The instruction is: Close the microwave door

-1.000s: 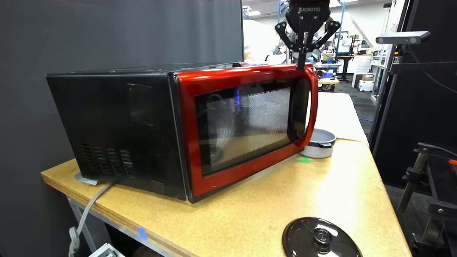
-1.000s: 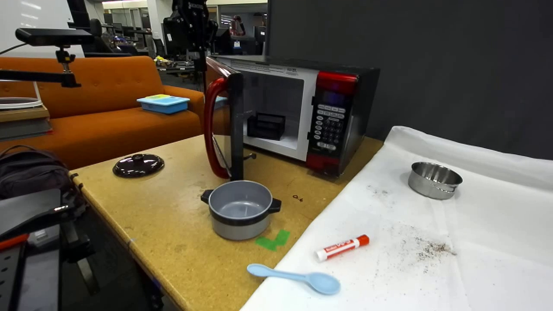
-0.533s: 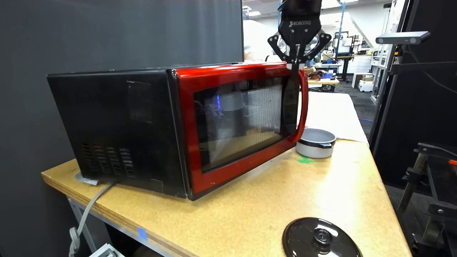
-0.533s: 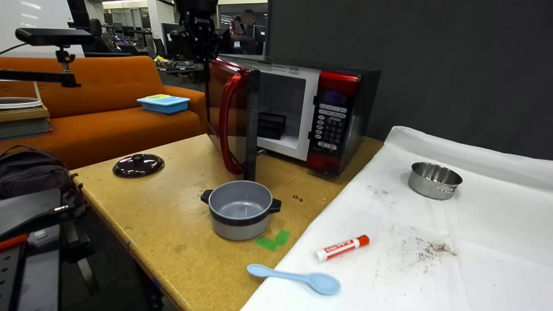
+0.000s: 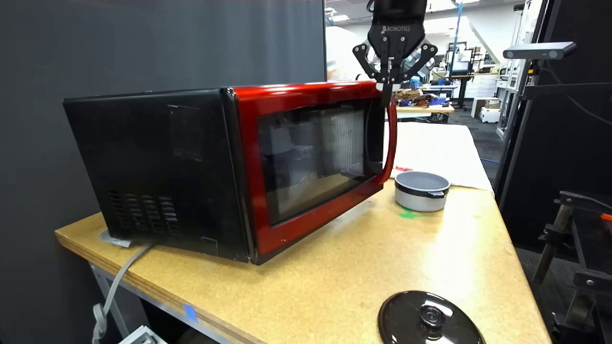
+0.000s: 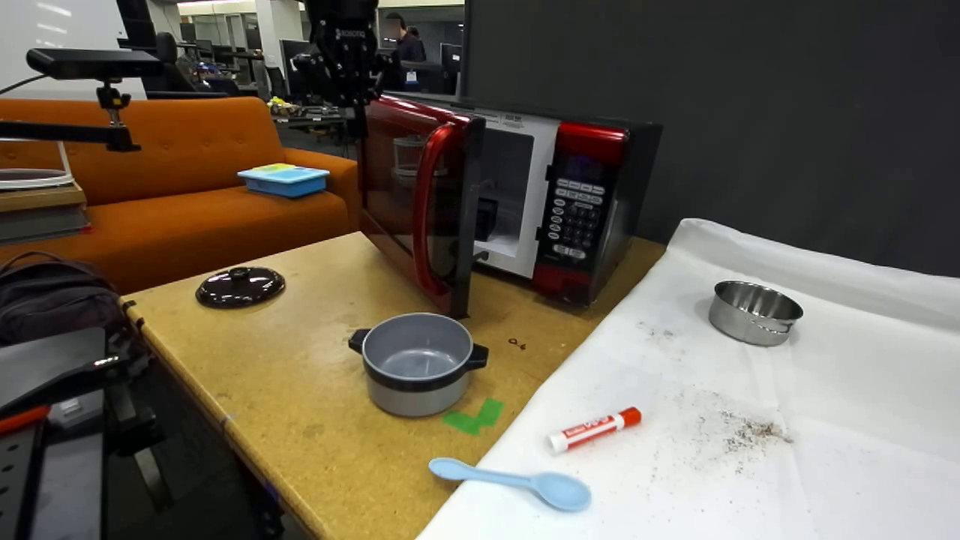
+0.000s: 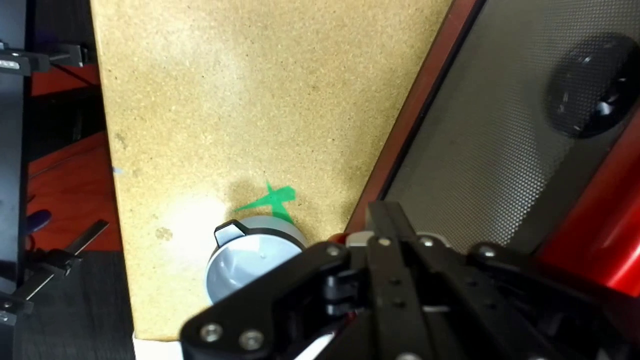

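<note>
The black microwave [image 5: 158,167] stands on the wooden table, and its keypad side [image 6: 574,202] shows in an exterior view. Its glossy red door [image 5: 315,157] is partly open in both exterior views [image 6: 397,172], leaving a gap onto the white-rimmed cavity. The red handle [image 6: 426,217] is on the door's free edge. My gripper [image 5: 386,98] is shut and empty, pointing down at the outer face of the door near its top free corner, beside the handle. Its fingertips [image 7: 387,210] overlap the door's window [image 7: 480,160] in the wrist view; exact contact is hard to tell.
A grey pot [image 6: 418,367] stands near the door's free edge. A dark lid [image 5: 431,317] lies on the table in front. A steel pan [image 6: 754,313], a red marker [image 6: 594,430] and a blue spoon [image 6: 517,481] lie on the white sheet [image 6: 697,495].
The door has swung inward toward the microwave body, narrowing the opening. My shut gripper has moved along with it, staying on the outer side. The pot and other objects have not moved.
</note>
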